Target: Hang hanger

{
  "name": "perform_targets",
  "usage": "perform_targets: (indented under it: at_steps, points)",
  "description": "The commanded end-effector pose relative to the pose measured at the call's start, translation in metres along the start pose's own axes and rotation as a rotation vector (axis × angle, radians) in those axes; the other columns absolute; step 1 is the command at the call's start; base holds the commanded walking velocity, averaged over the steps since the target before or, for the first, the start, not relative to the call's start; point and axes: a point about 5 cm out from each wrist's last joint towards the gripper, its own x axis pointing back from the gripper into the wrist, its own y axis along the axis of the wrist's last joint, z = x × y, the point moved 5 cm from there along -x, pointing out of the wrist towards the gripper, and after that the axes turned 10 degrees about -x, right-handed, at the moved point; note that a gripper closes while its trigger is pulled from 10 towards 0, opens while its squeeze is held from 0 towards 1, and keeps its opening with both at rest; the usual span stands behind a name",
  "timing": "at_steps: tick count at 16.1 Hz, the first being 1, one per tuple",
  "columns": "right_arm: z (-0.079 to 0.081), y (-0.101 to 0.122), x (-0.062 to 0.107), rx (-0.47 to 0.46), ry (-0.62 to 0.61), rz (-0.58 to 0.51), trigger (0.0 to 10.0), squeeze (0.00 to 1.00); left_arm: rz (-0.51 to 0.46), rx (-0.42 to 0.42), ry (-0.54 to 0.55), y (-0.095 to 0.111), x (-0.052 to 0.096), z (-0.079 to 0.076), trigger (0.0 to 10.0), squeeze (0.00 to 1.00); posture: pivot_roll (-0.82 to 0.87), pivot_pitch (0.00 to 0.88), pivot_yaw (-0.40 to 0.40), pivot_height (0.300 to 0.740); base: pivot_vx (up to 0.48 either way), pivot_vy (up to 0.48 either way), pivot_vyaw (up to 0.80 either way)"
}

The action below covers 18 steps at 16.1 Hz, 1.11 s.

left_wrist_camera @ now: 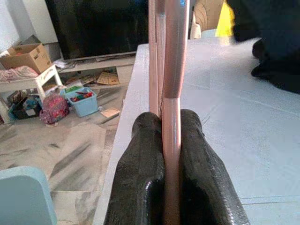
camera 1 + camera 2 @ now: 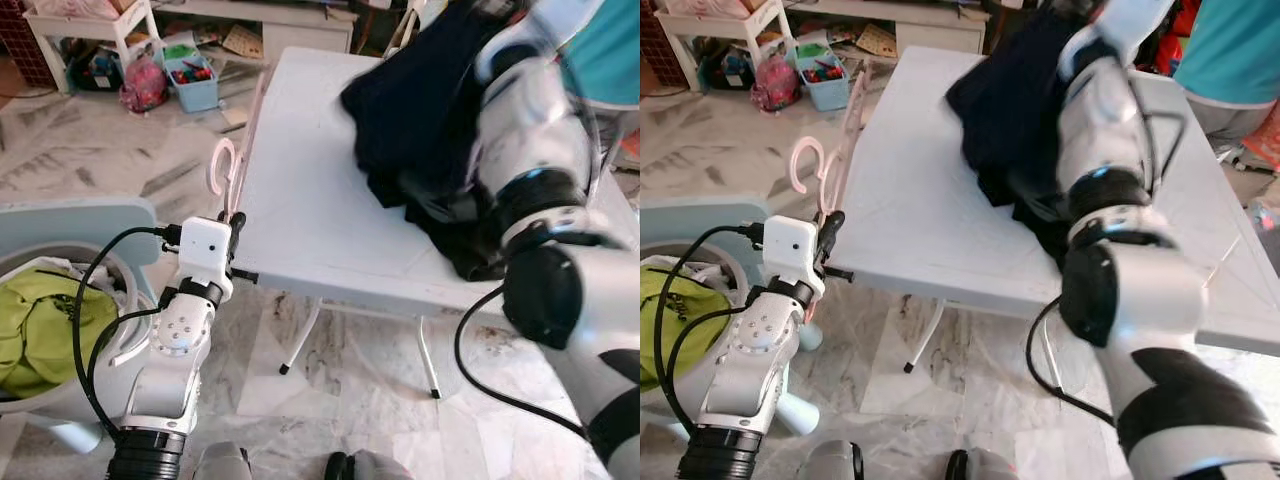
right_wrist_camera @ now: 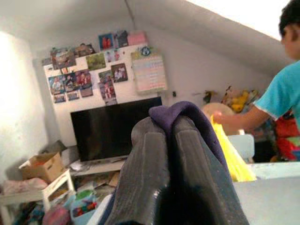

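A pink plastic hanger (image 1: 174, 61) stands upright at the white table's (image 2: 310, 220) left edge, its hook (image 2: 213, 170) pointing up. My left gripper (image 1: 165, 123) is shut on the hanger's lower bar, just off the table's near left corner (image 2: 236, 228). A dark navy garment (image 2: 415, 110) hangs from my right gripper over the table. My right arm (image 2: 535, 140) reaches up over it, and my right gripper (image 3: 169, 129) is shut on a fold of the navy cloth (image 3: 185, 112), lifted above the tabletop.
A pale blue laundry basket (image 2: 90, 215) with green cloth (image 2: 35, 320) stands at my left. A person in a teal shirt (image 2: 1230, 50) is at the table's far right. A blue toy bin (image 2: 192, 82) and a white shelf (image 2: 90, 25) sit on the floor beyond.
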Motion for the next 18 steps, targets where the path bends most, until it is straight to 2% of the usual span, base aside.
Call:
perform_targets:
  at_steps: [1, 2, 3, 4, 5, 6, 7, 9, 10, 11, 12, 14, 15, 18]
  points:
    - [-0.005, -0.012, 0.005, 0.015, -0.014, 0.034, 0.0, 0.0, 0.016, -0.002, -0.015, -0.002, -0.003, -0.005, 10.0, 0.0, 0.04, 0.035, -0.105, 0.74, 0.0, 0.0, 0.0]
    - [-0.013, -0.043, 0.017, 0.084, -0.014, 0.14, 0.0, 0.0, 0.015, 0.0, -0.016, -0.002, -0.002, -0.006, 10.0, 0.0, 0.04, 0.036, -0.106, 0.74, 0.0, 0.0, 0.0]
    - [-0.017, -0.067, 0.029, 0.112, 0.004, 0.232, 7.1, 0.0, 0.015, 0.0, -0.016, -0.002, -0.002, -0.006, 10.0, 0.0, 0.04, 0.036, -0.106, 0.74, 0.0, 0.0, 0.0]
    - [-0.026, -0.094, 0.046, 0.123, 0.0, 0.337, 10.0, 1.0, 0.016, 0.0, -0.017, -0.002, -0.002, -0.006, 10.0, 0.0, 0.04, 0.039, -0.099, 0.74, 0.0, 0.0, 0.0]
    - [-0.036, -0.137, 0.075, 0.141, 0.019, 0.54, 10.0, 1.0, 0.018, -0.001, -0.019, -0.003, -0.002, -0.006, 10.0, 0.0, 0.04, 0.039, -0.097, 0.74, 0.0, 0.0, 0.0]
    - [-0.039, -0.146, 0.084, 0.137, 0.029, 0.584, 10.0, 1.0, 0.018, -0.002, -0.021, -0.003, -0.002, -0.006, 10.0, 0.0, 0.03, 0.039, -0.095, 0.74, 0.0, 0.0, 0.0]
    - [-0.038, -0.164, 0.101, 0.127, 0.099, 0.679, 10.0, 1.0, 0.017, -0.003, -0.024, -0.003, -0.003, -0.006, 10.0, 0.0, 0.03, 0.039, -0.095, 0.74, 0.0, 0.0, 0.0]
    - [-0.031, -0.164, 0.107, 0.147, 0.228, 0.679, 10.0, 1.0, 0.017, -0.002, -0.027, -0.003, -0.004, -0.007, 10.0, 0.0, 0.03, 0.038, -0.093, 0.74, 0.0, 0.0, 0.0]
    - [-0.031, -0.164, 0.109, 0.151, 0.254, 0.687, 10.0, 1.0, 0.018, -0.002, -0.028, -0.003, -0.003, -0.008, 10.0, 0.0, 0.03, 0.038, -0.093, 0.74, 0.0, 0.0, 0.0]
    - [-0.044, -0.163, 0.113, 0.201, 0.249, 0.7, 10.0, 1.0, 0.018, 0.0, -0.031, -0.003, -0.003, -0.01, 10.0, 0.0, 0.02, 0.037, -0.094, 0.74, 0.0, 0.0, 0.0]
    - [-0.046, -0.162, 0.114, 0.204, 0.248, 0.702, 10.0, 1.0, 0.018, 0.0, -0.032, -0.003, -0.002, -0.01, 10.0, 0.0, 0.03, 0.037, -0.095, 0.74, 0.0, 0.0, 0.0]
    - [-0.053, -0.15, 0.116, 0.178, 0.275, 0.612, 10.0, 1.0, 0.026, 0.002, -0.027, -0.006, -0.001, -0.009, 10.0, 0.0, 0.02, 0.035, -0.099, 0.74, 0.0, 0.0, 0.0]
    - [-0.054, -0.145, 0.122, 0.169, 0.297, 0.57, 10.0, 1.0, 0.034, 0.004, -0.029, -0.009, 0.001, -0.012, 10.0, 0.0, 0.01, 0.027, -0.1, 0.74, 0.0, 0.0, 0.0]
    - [-0.059, -0.143, 0.142, 0.159, 0.305, 0.532, 10.0, 1.0, 0.029, 0.012, -0.05, -0.007, 0.001, -0.02, 10.0, 0.0, 0.0, 0.023, -0.095, 0.74, 0.0, 0.0, 0.0]
